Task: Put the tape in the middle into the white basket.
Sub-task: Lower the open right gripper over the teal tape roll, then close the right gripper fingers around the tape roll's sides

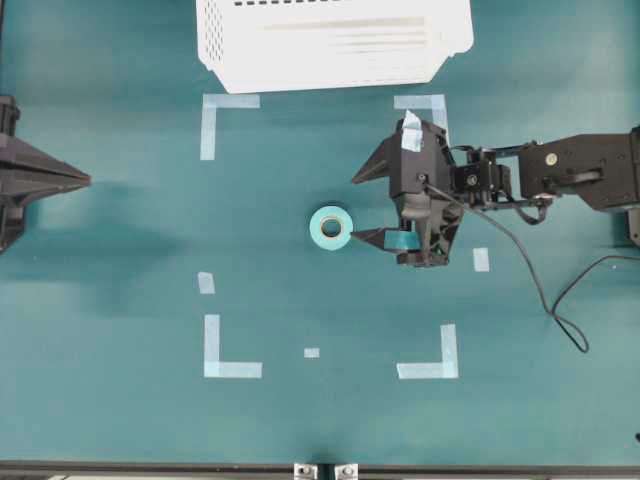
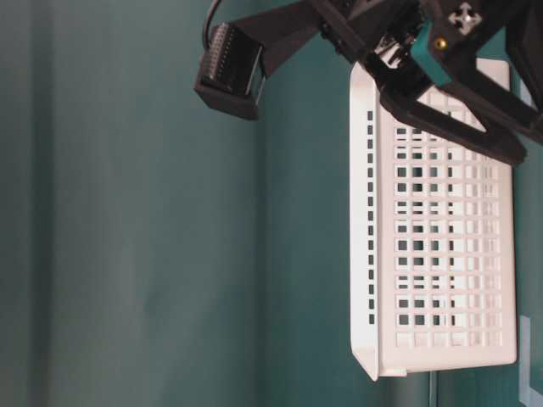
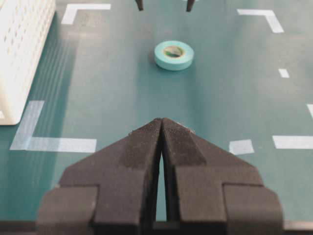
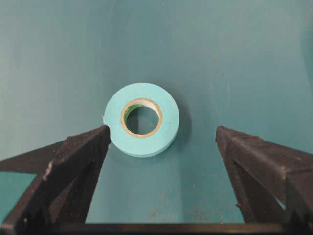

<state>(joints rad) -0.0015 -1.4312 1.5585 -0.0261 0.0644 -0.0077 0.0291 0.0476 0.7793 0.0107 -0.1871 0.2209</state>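
Observation:
The teal tape roll [image 1: 331, 228] with a beige core lies flat on the table in the middle of the marked square. It also shows in the left wrist view [image 3: 173, 55] and the right wrist view [image 4: 142, 119]. My right gripper [image 1: 354, 209] is open and empty, just right of the roll. In the right wrist view [image 4: 163, 132] the roll lies just beyond the fingertips, close to the left finger [image 4: 88, 147]. My left gripper [image 1: 86, 180] is shut and empty at the far left, also seen in its own view [image 3: 162, 121]. The white basket [image 1: 335, 45] stands at the back.
The basket's slotted wall shows in the table-level view [image 2: 433, 229] and at the left of the left wrist view [image 3: 19, 49]. Pale tape corner marks [image 1: 228, 110] and small strips [image 1: 481, 259] lie flat on the green table. A black cable [image 1: 540, 290] trails from the right arm.

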